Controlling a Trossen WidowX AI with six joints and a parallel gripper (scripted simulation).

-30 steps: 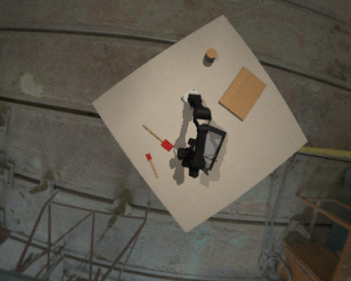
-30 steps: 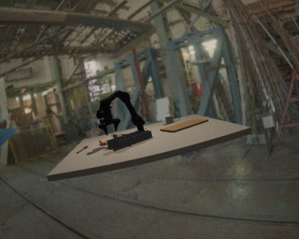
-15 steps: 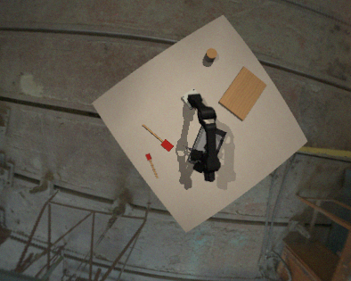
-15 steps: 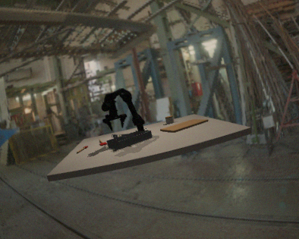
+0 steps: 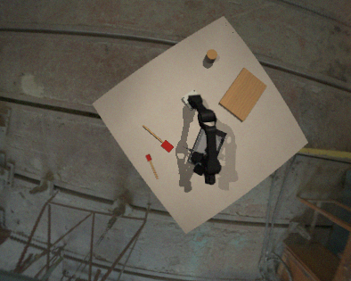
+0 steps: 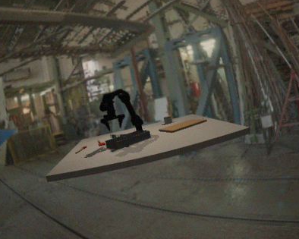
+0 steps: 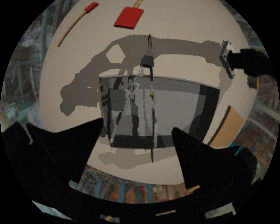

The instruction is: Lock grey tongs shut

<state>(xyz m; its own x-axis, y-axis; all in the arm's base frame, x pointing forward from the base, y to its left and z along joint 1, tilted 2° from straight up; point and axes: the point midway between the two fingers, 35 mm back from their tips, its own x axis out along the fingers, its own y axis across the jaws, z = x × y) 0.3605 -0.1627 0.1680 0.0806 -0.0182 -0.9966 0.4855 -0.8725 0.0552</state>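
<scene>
The grey tongs [image 7: 148, 61] lie open across the dark roasting tin [image 7: 210, 107] [image 6: 128, 139] [image 5: 224, 136]. In the wrist view their thin arms spread apart in a narrow V, and one end sticks out past the tin's far wall. In the top view the arm hides most of them. My gripper [image 7: 139, 126] [image 6: 114, 128] is wide open and empty, pointing down above the tin, clear of the tongs. The wooden board [image 5: 243, 95] [image 6: 183, 125] [image 7: 228, 126] lies flat to one side of the tin, with nothing on it.
A red-headed tool [image 5: 167, 146] [image 7: 129, 17] with a wooden handle and a smaller one [image 5: 149, 158] [image 7: 91, 7] lie on the table beside the tin. A wooden cylinder [image 5: 212, 54] [image 6: 168, 120] stands beyond the arm's base. The tin's raised walls surround the space under the gripper.
</scene>
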